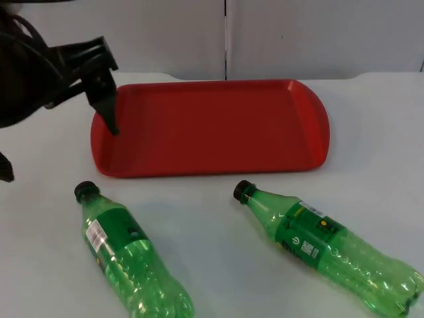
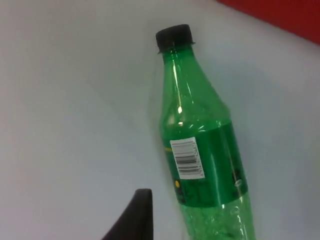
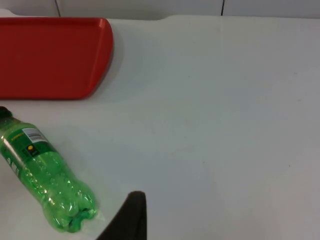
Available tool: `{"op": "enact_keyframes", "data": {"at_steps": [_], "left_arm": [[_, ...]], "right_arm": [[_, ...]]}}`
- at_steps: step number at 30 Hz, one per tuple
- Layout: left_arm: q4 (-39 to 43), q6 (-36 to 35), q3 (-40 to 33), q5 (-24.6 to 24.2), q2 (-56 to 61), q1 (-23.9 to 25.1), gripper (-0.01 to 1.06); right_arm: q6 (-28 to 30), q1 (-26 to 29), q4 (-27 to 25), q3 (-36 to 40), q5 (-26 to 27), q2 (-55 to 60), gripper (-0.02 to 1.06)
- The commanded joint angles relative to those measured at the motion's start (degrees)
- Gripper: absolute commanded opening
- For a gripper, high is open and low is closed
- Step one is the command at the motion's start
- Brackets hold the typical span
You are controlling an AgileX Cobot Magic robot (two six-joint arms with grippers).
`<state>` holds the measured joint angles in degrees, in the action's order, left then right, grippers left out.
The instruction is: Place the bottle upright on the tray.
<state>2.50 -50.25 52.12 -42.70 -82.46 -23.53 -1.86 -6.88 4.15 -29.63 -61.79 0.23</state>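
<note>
Two green plastic bottles lie on their sides on the white tabletop [image 1: 218, 218], both black-capped: the left bottle [image 1: 126, 255] shows a white barcode sticker on its green label, the right bottle [image 1: 328, 245] a label too small to read. One red tray [image 1: 311, 119] sits behind them toward the far edge. Left gripper [image 1: 109, 109] hangs over the tray's left rim; its fingers are spread
</note>
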Motion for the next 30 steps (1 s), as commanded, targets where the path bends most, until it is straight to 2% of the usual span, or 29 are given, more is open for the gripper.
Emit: {"op": "enact_keyframes", "data": {"at_steps": [1, 12, 15, 20, 30], "left_arm": [[1.8, -4.1, 0.3, 1.1, -1.2, -0.9, 1.05], [4.2, -8.6, 0.3, 3.2, -10.8, -1.1, 1.05], [4.1, -9.2, 0.5, 6.2, -13.2, -1.1, 1.05], [4.2, -9.2, 3.1, 4.5, -18.1, -1.1, 1.04], [5.2, -10.3, 3.6, 5.8, -22.4, -1.2, 0.99]], "right_arm": [[0.3, 0.3, 0.1, 0.2, 0.0, -0.2, 1.04], [0.3, 0.3, 0.1, 0.2, 0.0, -0.2, 1.04], [0.3, 0.3, 0.1, 0.2, 0.0, -0.2, 1.04], [0.3, 0.3, 0.1, 0.2, 0.0, -0.2, 1.04], [0.3, 0.3, 0.1, 0.2, 0.0, -0.2, 1.04]]}}
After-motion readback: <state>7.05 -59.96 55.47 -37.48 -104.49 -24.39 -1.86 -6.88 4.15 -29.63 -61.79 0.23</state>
